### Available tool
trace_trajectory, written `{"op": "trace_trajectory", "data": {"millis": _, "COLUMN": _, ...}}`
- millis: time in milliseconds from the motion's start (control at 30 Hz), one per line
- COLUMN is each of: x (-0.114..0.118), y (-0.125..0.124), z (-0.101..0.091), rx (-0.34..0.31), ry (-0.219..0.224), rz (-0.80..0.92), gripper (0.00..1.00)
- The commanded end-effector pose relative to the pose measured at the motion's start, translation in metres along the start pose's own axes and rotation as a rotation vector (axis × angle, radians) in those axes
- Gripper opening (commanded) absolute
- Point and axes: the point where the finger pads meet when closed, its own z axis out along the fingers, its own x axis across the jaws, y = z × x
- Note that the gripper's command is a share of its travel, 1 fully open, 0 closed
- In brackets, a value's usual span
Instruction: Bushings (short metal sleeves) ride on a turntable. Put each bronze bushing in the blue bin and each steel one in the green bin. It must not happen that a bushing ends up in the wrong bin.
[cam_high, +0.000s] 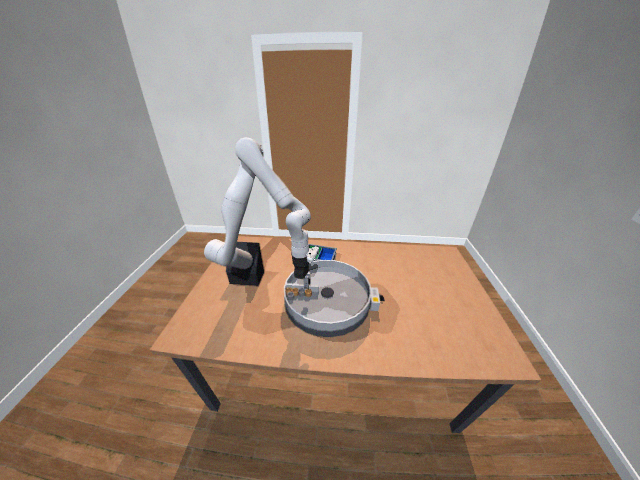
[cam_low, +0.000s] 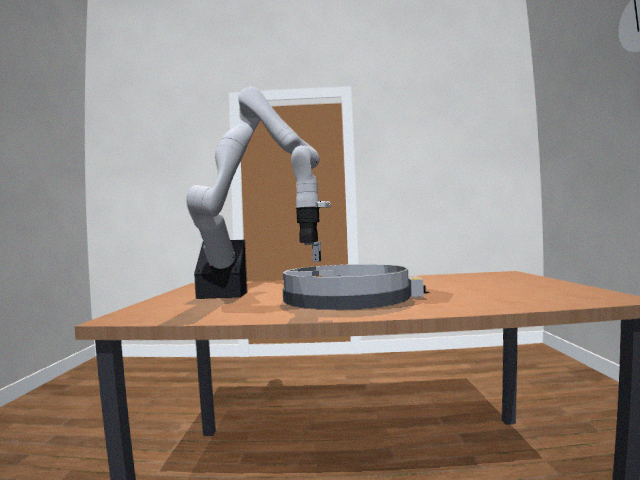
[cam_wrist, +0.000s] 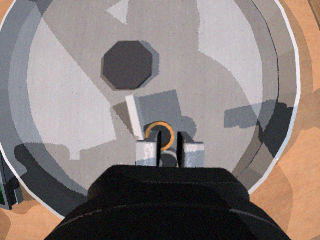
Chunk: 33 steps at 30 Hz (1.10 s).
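Two bronze bushings (cam_high: 298, 292), with a steel one beside them, ride near the left rim of the grey turntable (cam_high: 330, 325) as the arm (cam_high: 273, 186) hangs over them from above. In the wrist view, one bronze bushing (cam_wrist: 160, 135) lies directly beneath the jaws, seen as an orange ring in the gap between the two fingers. The jaws stand partly open, apart by under a third of their reach, and grip nothing; from the side they hang above the turntable's wall, not yet down at the disc. The blue bin (cam_high: 327, 253) waits on the tabletop (cam_high: 439, 310) just behind the turntable, while the green bin beside it is hidden behind the wrist. What either bin holds cannot be seen. A steel bushing can be made out between the fingers, next to the bronze one. By appearances at least two bronze pieces are left to carry to the blue bin, starting with a descent onto the one below
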Motion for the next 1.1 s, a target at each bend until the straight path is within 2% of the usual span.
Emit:
{"op": "trace_trajectory", "data": {"millis": 0, "x": 0.000, "y": 0.000, "z": 0.005, "rx": 0.000, "ry": 0.000, "rz": 0.000, "gripper": 0.40}}
{"op": "trace_trajectory", "data": {"millis": 100, "x": 0.000, "y": 0.000, "z": 0.014, "rx": -0.001, "ry": 0.000, "rz": 0.000, "gripper": 0.40}}
{"op": "trace_trajectory", "data": {"millis": 200, "x": 0.000, "y": 0.000, "z": 0.014, "rx": -0.001, "ry": 0.000, "rz": 0.000, "gripper": 0.40}}
{"op": "trace_trajectory", "data": {"millis": 367, "x": 0.000, "y": 0.000, "z": 0.029, "rx": -0.001, "ry": 0.000, "rz": 0.001, "gripper": 0.40}}
{"op": "trace_trajectory", "data": {"millis": 533, "x": 0.000, "y": 0.000, "z": 0.029, "rx": -0.001, "ry": 0.000, "rz": 0.001, "gripper": 0.40}}
{"op": "trace_trajectory", "data": {"millis": 700, "x": 0.001, "y": 0.000, "z": 0.043, "rx": -0.001, "ry": 0.001, "rz": 0.001, "gripper": 0.40}}
{"op": "trace_trajectory", "data": {"millis": 1067, "x": 0.001, "y": 0.000, "z": 0.043, "rx": -0.001, "ry": 0.001, "rz": 0.001, "gripper": 0.40}}
